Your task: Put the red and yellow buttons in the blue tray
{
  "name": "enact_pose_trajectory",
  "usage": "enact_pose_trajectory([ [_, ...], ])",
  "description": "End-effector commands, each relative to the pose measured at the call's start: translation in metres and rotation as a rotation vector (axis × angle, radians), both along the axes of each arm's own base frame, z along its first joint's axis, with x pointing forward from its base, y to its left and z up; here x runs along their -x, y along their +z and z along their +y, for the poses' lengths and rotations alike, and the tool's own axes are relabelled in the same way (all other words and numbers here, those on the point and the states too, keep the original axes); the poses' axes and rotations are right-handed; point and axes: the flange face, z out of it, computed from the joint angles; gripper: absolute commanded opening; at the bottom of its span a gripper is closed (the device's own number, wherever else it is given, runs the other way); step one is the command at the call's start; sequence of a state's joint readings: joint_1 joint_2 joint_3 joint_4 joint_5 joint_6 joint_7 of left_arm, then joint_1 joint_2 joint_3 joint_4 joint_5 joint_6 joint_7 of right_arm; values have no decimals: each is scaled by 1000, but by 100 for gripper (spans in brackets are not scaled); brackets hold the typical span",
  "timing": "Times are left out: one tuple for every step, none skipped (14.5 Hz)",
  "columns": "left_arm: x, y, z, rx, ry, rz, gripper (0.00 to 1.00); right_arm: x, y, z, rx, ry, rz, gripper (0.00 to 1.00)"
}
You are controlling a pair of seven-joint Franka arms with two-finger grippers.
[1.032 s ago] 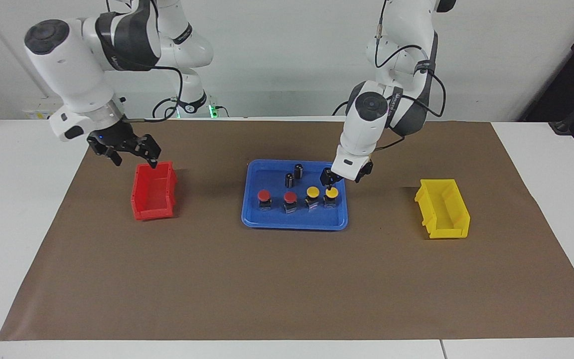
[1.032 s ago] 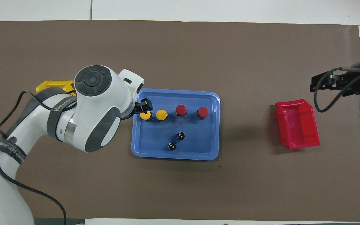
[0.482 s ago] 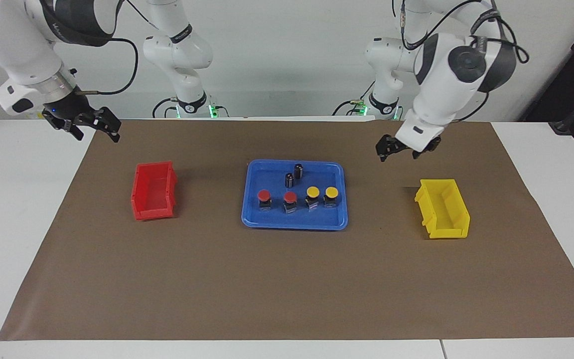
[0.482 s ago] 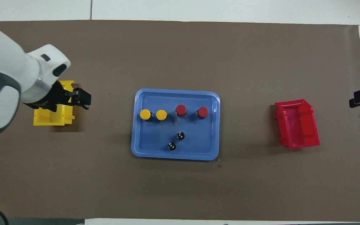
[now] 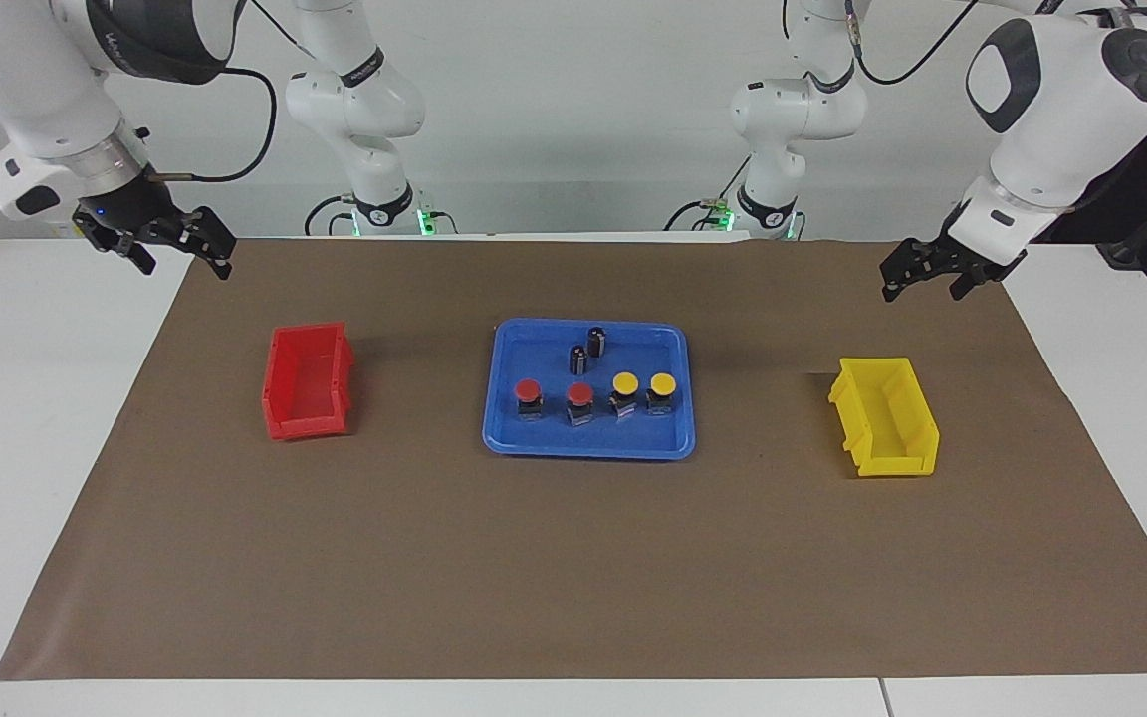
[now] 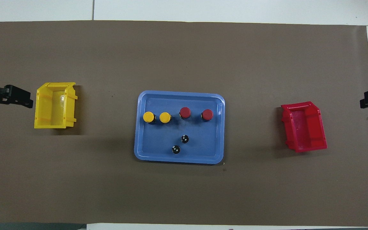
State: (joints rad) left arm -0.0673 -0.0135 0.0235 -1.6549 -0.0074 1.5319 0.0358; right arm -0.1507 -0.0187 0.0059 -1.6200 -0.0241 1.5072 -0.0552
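Red and yellow buttons point(image 5: 593, 397) sit in the blue tray point(image 5: 534, 441).
Left hand point(image 5: 925, 275) and right hand point(image 5: 180, 251), both spread and holding nothing, hang well apart from it.

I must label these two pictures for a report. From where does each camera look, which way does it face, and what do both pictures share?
Facing view: high across the table, looking toward the robots; both arms show in part, left pincer and right pincer raised at the brown mat's ends.
Overhead view: high above the robots' end, looking steeply down and forward; only the pincer tips show at the side edges.
Shared, half a turn apart: flat rectangular blue plastic tray holding the four round-capped red and yellow push buttons, small red plastic bin, small yellow plastic bin.
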Motion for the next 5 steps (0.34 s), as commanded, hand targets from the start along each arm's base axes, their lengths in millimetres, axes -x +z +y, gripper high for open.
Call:
enact_pose_trajectory([
  [1,15,11,-22,-67,5,100,-1,5,-1,2,23,14,100],
  [0,15,12,-23,-70,4,100,0,8,-1,3,24,10,100],
  [0,15,15,-23,-65,2,100,0,8,-1,3,23,10,100],
  [0,14,15,-23,-65,1,100,0,8,-2,3,23,7,100],
  [1,14,15,-23,-65,2,100,0,9,-3,5,23,1,100],
])
